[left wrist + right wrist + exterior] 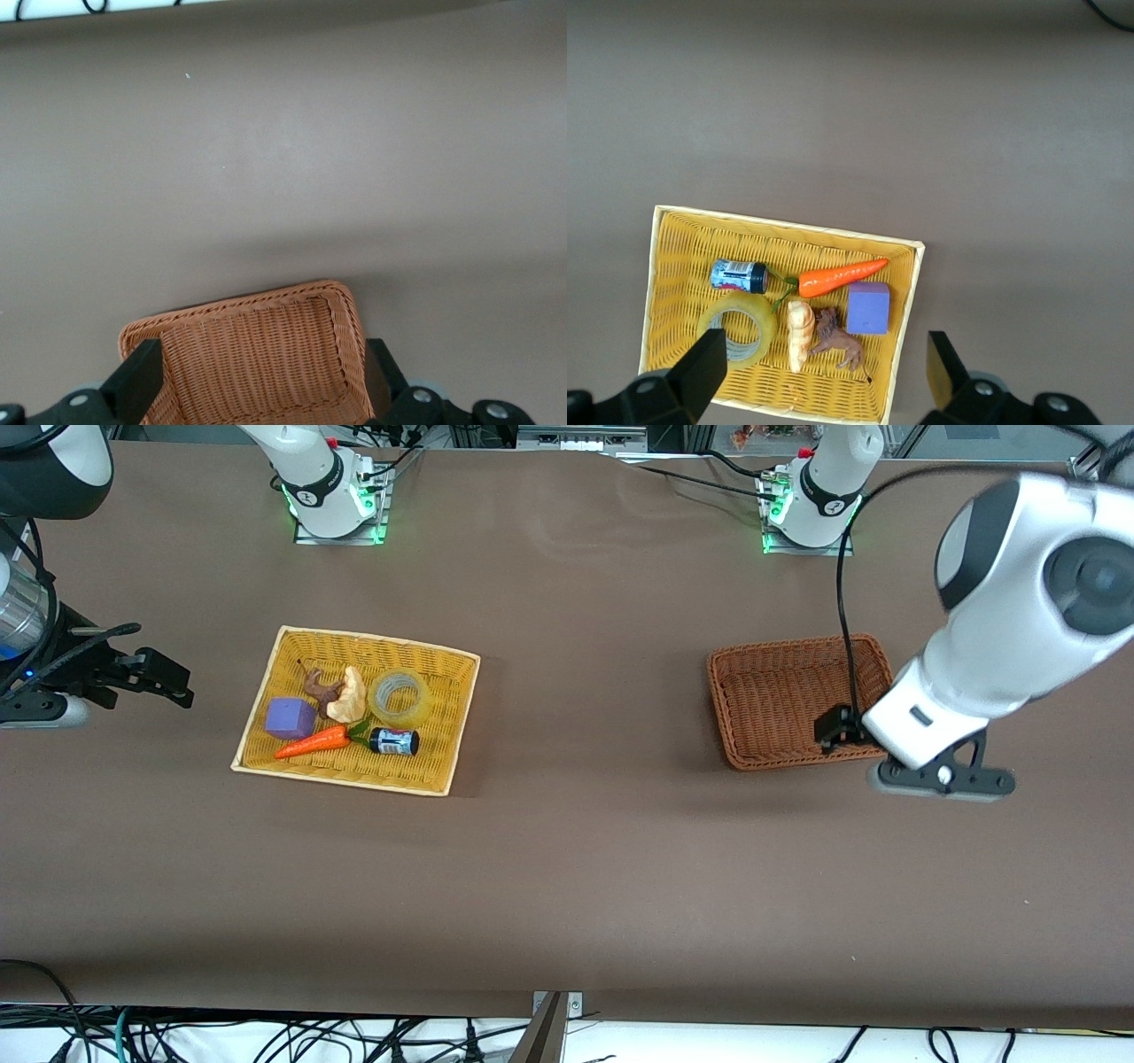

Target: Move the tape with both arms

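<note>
The tape point(400, 695), a yellowish clear ring, lies flat in the yellow basket point(447, 722) toward the right arm's end of the table. It also shows in the right wrist view point(738, 329), partly covered by one fingertip point(707, 356). My right gripper point(173, 682) hangs open and empty in the air beside that basket; in its wrist view point(824, 359) the jaws stand wide apart. My left gripper point(921, 766) hovers over the brown basket's point(780, 700) corner. It is open and empty, and its wrist view point(261, 367) shows the basket point(257, 354) between the fingers.
The yellow basket also holds a purple cube point(290, 717), a toy carrot point(314, 741), a small dark bottle with a blue label point(394, 741), a croissant point(348, 695) and a brown toy lion point(319, 686). The brown basket holds nothing.
</note>
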### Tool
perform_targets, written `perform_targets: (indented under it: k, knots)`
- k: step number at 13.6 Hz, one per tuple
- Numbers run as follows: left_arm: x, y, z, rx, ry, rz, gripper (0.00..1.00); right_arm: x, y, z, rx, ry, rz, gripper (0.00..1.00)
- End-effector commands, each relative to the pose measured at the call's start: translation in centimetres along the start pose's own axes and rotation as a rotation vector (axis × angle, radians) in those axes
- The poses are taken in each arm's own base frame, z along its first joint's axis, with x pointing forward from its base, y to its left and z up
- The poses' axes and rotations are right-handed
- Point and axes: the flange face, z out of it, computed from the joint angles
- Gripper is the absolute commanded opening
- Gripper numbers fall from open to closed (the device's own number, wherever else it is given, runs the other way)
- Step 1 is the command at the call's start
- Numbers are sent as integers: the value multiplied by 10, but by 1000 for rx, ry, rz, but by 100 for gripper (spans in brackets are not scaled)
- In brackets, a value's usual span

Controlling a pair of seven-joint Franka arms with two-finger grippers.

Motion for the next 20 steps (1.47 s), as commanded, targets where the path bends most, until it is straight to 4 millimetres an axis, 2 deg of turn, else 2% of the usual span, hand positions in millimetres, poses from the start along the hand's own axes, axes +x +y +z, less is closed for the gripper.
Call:
perform_targets:
  k: [1,3,4,5,6,9,20]
  knots:
    - [-35,-22,-32,16,15,-20,100,2,0,-3,-10,9,0,100]
    - [-53,-24,-41,24,21,-31,100,2,1,-3,-12,9,4,100]
    - [-58,-26,-36,28,6,-30,100,2,0,-3,-11,9,3,100]
    - [-69,-38,-36,35,-1,-42,100,2,1,-3,-12,9,4,100]
    - [-79,-42,-29,32,-13,-50,100,2,1,-3,-10,9,4,100]
    - [-76,-51,-26,26,-18,-66,100,2,1,-4,-12,11,6,100]
    - [-73,-52,-24,26,-24,-66,100,2,1,-3,-12,9,6,100]
